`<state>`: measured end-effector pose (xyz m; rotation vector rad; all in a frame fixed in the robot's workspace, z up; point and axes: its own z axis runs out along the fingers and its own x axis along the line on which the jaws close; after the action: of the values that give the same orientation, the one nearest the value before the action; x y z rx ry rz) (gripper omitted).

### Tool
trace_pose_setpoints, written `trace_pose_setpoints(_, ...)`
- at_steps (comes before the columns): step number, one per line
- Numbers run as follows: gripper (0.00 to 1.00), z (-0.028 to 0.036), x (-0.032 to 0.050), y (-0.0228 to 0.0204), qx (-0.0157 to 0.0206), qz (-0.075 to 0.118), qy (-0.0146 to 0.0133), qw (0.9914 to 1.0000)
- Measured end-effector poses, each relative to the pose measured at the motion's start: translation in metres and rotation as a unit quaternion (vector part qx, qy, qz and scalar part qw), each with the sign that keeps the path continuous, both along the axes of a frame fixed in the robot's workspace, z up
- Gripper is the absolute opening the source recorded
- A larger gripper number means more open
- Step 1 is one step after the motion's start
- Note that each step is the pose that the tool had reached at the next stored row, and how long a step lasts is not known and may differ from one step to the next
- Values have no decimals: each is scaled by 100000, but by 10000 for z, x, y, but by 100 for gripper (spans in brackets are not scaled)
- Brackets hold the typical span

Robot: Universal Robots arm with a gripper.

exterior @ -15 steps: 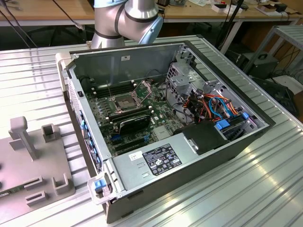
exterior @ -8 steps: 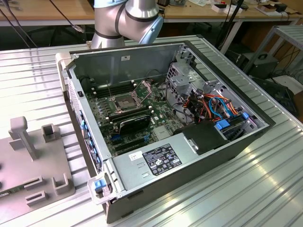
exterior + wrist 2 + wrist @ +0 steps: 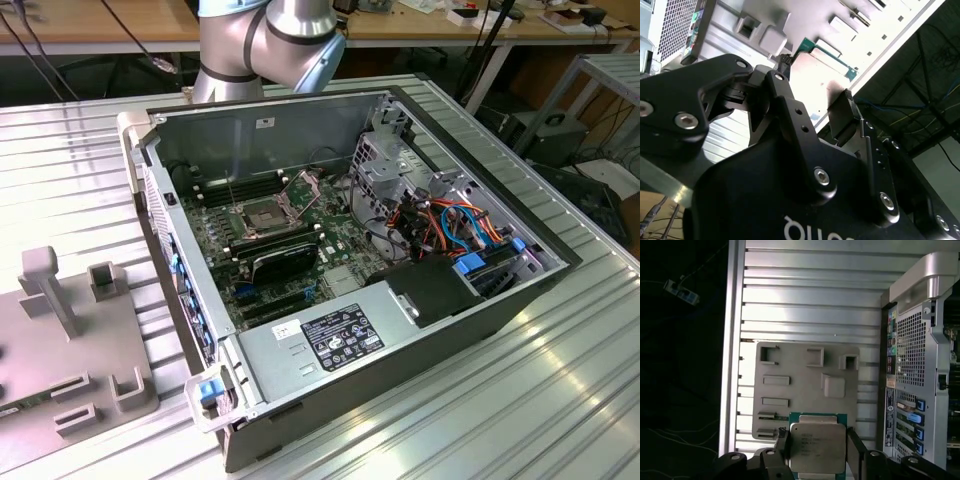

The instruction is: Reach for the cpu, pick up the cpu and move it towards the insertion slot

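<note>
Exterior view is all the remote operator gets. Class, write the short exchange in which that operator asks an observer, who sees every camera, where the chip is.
Operator: I see the arm and the open computer case. Where is the chip?
Observer: In both wrist views the chip sits between the claw's fingers, one at each side edge.
Operator: Is it in the socket?
Observer: No. The first wrist view shows it outside the case, in front of the grey holder plate.
Operator: Which face shows?
Observer: Its silvery lid faces the first wrist camera, with a green edge around it.
</note>
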<state>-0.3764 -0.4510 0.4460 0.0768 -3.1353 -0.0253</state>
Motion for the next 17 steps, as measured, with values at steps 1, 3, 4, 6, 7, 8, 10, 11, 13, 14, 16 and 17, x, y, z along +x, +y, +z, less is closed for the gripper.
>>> trace_pose_setpoints(1, 55, 0, 13, 0, -1, -3, 0, 100000)
trace_pose_setpoints(3, 55, 0, 43, 0, 0, -3, -2, 100000)
trace_pose_setpoints(4, 55, 0, 64, 0, -3, -2, 1, 100000)
trace_pose_setpoints(6, 55, 1, 103, 0, -4, -1, 5, 100000)
trace_pose_setpoints(7, 55, 1, 122, 0, -5, -2, 3, 100000)
trace_pose_setpoints(8, 55, 1, 138, 0, -5, -4, 6, 100000)
trace_pose_setpoints(10, 55, 0, 177, 0, -5, -3, 7, 100000)
trace_pose_setpoints(11, 55, 0, 200, 0, -2, -4, 0, 100000)
trace_pose_setpoints(13, 55, 0, 256, 0, -3, 1, 3, 100000)
trace_pose_setpoints(14, 55, 0, 283, 0, -5, 0, 4, 100000)
trace_pose_setpoints(16, 55, -1, 343, 0, -6, -4, 5, 100000)
trace_pose_setpoints(17, 55, -1, 372, 0, -3, -2, 2, 100000)
